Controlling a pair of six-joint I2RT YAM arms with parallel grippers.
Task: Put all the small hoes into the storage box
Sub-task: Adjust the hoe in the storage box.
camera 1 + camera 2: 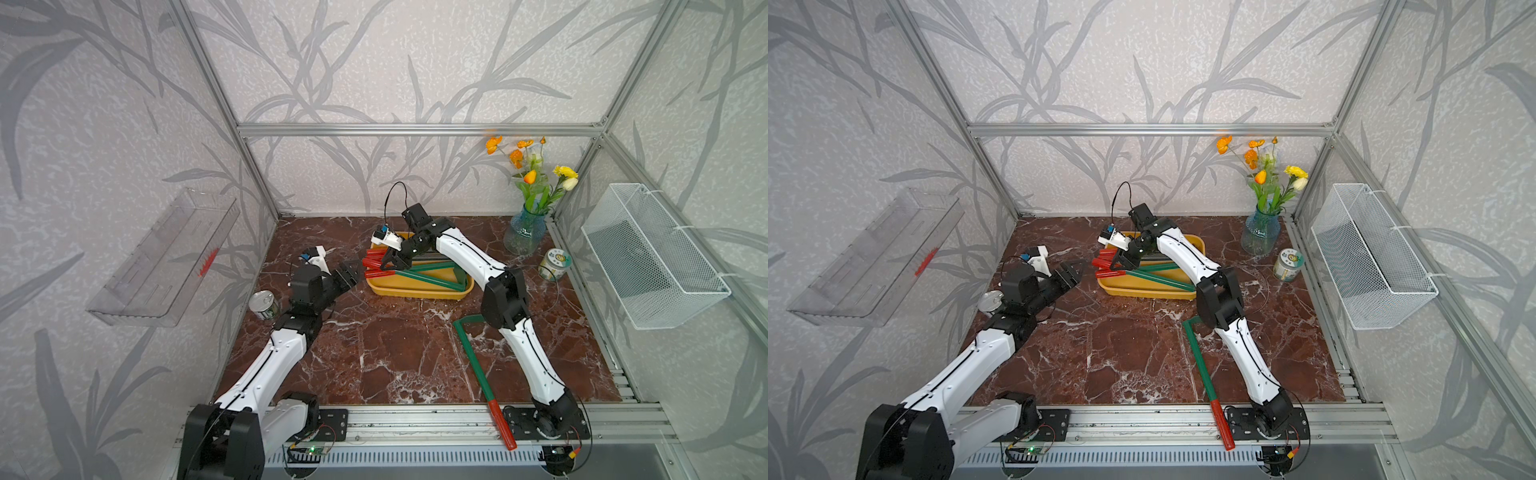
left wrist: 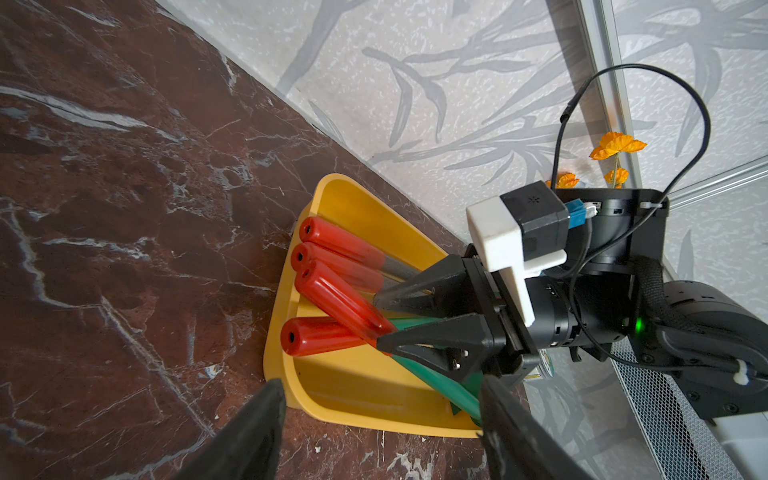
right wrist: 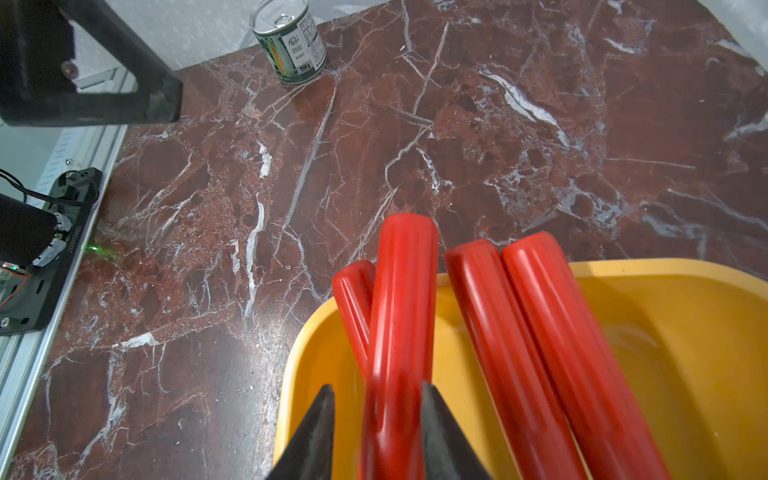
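Right end effector is closing around small hoe's red handle, over storage box (image 3: pixel 665 270) rim. Left end effector (image 1: pixel 348 272) is spread wide, empty, just beside the box.

storage box (image 3: pixel 665 268): smooth yellow plastic, slight sheen. small hoe (image 3: pixel 401 332): glossy red plastic grip. bench (image 3: pixel 498 124): polished veined marble look. can (image 3: pixel 291 41): shiny metal, paper label.
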